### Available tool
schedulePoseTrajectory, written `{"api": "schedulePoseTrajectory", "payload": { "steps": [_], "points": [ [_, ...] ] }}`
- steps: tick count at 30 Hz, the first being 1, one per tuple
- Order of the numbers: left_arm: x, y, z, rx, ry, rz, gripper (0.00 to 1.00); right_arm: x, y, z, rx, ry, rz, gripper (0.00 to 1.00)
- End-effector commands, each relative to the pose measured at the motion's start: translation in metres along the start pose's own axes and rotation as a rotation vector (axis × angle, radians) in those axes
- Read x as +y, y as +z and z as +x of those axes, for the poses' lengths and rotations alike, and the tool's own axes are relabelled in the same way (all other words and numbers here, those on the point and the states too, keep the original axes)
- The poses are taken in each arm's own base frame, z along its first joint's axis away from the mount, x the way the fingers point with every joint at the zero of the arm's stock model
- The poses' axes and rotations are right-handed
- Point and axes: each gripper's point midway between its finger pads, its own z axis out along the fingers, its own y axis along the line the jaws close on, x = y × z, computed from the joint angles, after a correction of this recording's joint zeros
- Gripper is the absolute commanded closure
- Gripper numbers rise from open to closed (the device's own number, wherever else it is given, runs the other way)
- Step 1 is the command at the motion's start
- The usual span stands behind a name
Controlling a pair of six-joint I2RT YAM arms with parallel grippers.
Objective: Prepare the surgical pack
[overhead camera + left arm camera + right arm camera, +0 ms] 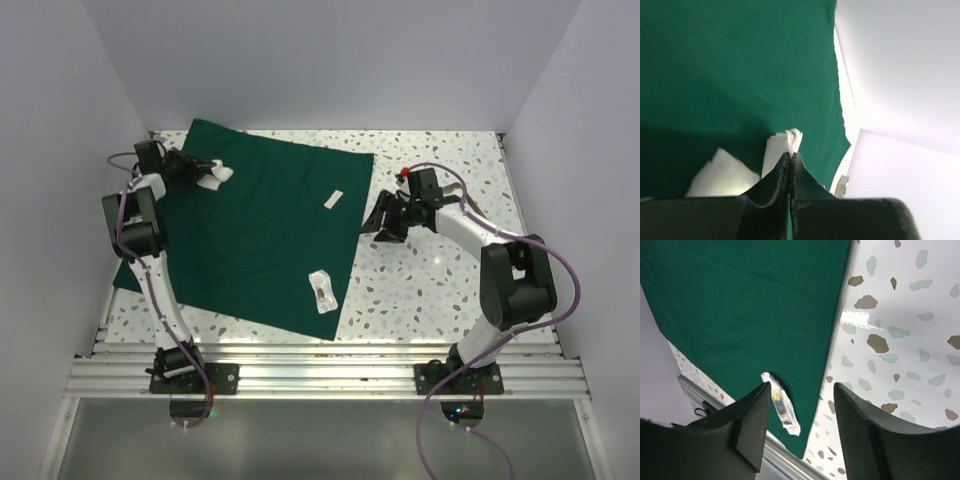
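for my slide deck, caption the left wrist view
The left gripper pinches a folded white pad over the green drape.

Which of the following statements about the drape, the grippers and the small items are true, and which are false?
1. The green drape lies spread out on the table. True.
2. The left gripper is shut on a white pad. True.
3. The right gripper grips the drape's edge. False: the right gripper is open and holds nothing.
4. The clear packet lies on the bare table. False: it lies on the drape, by its near right corner.
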Motion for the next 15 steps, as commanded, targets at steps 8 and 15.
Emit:
{"api": "schedulePoseTrajectory", "payload": {
  "steps": [8, 15],
  "points": [
    [-0.025, -0.046, 0.02, 0.002, 0.032, 0.057, 1.0, 0.016, 0.0, -0.008, -0.013, -0.019, -0.053, 0.43],
    [-0.014, -0.052, 0.003, -0.04, 0.035, 0.04, 1.0, 0.016, 0.001, -0.008, -0.009, -0.02, -0.051, 0.43]
  ]
}}
